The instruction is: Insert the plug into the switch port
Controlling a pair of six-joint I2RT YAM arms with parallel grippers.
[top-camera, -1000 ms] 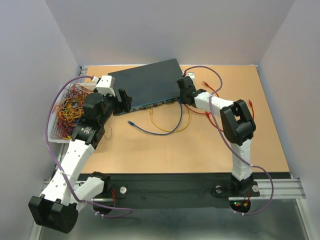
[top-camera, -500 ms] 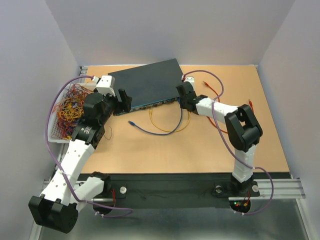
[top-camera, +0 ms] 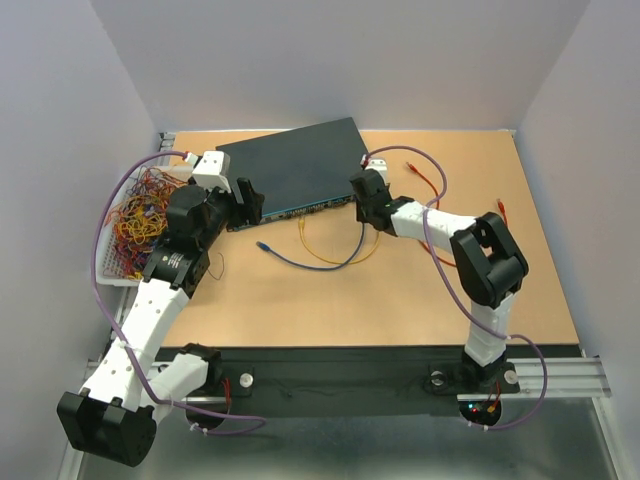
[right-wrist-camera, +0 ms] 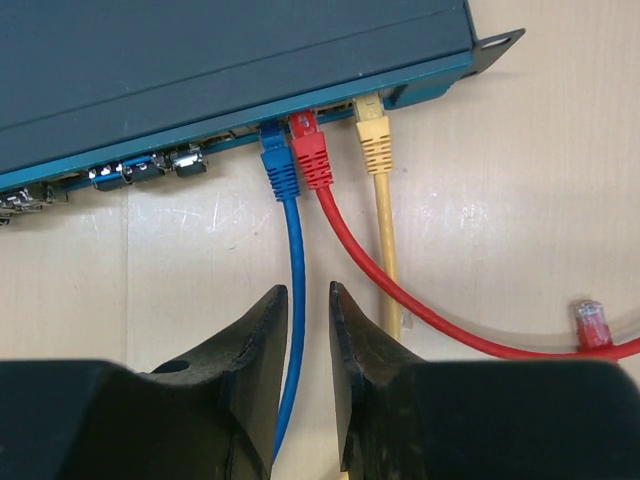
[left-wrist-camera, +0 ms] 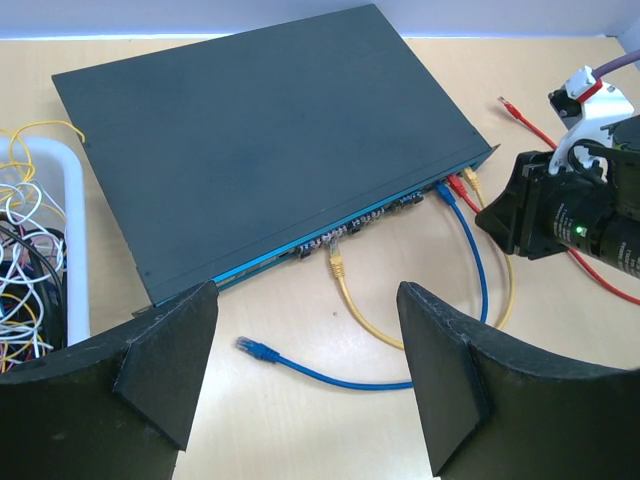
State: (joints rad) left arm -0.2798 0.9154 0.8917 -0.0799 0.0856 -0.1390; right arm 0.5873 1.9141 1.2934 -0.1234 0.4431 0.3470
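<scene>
The switch (top-camera: 290,165) is a flat dark blue-grey box at the back of the table, with its socket row facing the arms. In the right wrist view, blue (right-wrist-camera: 278,160), red (right-wrist-camera: 310,150) and yellow (right-wrist-camera: 373,135) plugs sit in adjacent ports at the right end of the switch (right-wrist-camera: 200,60). My right gripper (right-wrist-camera: 308,290) hovers just in front of them with its jaws a narrow gap apart and nothing held. The blue cable runs on the table beneath. My left gripper (left-wrist-camera: 305,300) is wide open and empty. The blue cable's free plug (left-wrist-camera: 255,349) lies below it, and a yellow free plug (left-wrist-camera: 337,262) lies near the sockets.
A white wire basket (top-camera: 108,262) full of tangled cables stands at the left edge. Loose red cables (top-camera: 430,185) lie right of the switch, with one loose red plug (right-wrist-camera: 592,322) close to my right gripper. Walls enclose the table on three sides.
My right gripper has backed a little away from the switch's right end and shifted slightly left. Its elbow has swung toward the near right. The left arm has not moved.
</scene>
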